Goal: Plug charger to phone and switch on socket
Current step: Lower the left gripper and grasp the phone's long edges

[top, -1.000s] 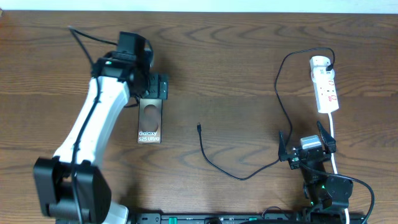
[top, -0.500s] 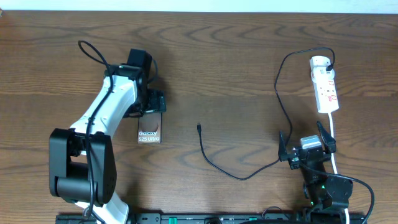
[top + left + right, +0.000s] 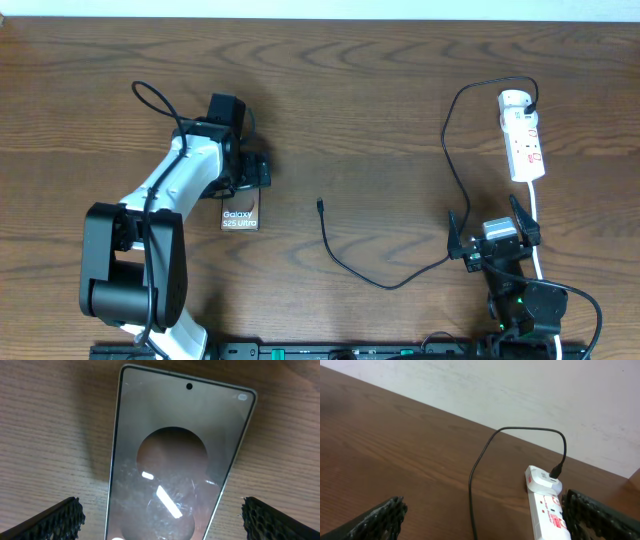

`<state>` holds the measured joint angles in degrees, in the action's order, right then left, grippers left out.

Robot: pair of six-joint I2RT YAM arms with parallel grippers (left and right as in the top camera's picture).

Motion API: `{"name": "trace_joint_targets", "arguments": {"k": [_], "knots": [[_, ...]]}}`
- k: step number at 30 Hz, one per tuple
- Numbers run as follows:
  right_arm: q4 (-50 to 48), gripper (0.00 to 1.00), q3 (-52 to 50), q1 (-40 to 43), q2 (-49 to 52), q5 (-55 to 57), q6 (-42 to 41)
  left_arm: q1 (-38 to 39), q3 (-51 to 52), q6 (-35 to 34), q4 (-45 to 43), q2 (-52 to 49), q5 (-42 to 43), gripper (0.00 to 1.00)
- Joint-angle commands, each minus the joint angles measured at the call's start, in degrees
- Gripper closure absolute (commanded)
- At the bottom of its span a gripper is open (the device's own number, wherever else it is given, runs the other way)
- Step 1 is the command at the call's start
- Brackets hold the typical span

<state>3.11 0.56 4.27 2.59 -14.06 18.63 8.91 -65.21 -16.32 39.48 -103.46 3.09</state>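
Overhead. The left tool (image 3: 246,172) sits low over the far end of the phone (image 3: 240,214), whose lettered end reaches back toward the arm's base. The charger (image 3: 335,250) lies loose on the desk (image 3: 380,60). Its connector tip (image 3: 319,206) rests off to the left tool's right, apart from the phone and roughly between the two tools. The cable loops on past the right tool (image 3: 490,226) and up to the socket (image 3: 523,135), which lies ahead of that tool with the plug already seated at its far end. The right tool is parked near its base, fingers spread, nothing in them.

Left wrist. The fingers (image 3: 57,519) are spread wide. The phone lies flat between them and runs forward from the tool, both long edges clear of the pads. No contact visible.

Right wrist. Fingers spread, empty. The socket is ahead and slightly right, the cable arcing into it. I cannot tell the switch position.

Judgement: the step in hand is securing the phone, and plugging has not begun. Next, the left tool needs to close squarely on the phone's long edges. The right tool must then fetch the connector tip.
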Motion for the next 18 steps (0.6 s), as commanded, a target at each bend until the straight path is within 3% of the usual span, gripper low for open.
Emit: {"name": "trace_joint_targets", "arguments": {"k": [1, 18], "knots": [[0.09, 0.01, -0.24, 0.17, 0.04, 0.46, -0.61, 0.2, 1.57, -0.31, -1.22, -0.28, 0.35, 0.02], [0.09, 0.01, -0.24, 0.17, 0.04, 0.44, -0.61, 0.61, 5.11, 2.86, -6.82, -0.57, 0.31, 0.02]]}}
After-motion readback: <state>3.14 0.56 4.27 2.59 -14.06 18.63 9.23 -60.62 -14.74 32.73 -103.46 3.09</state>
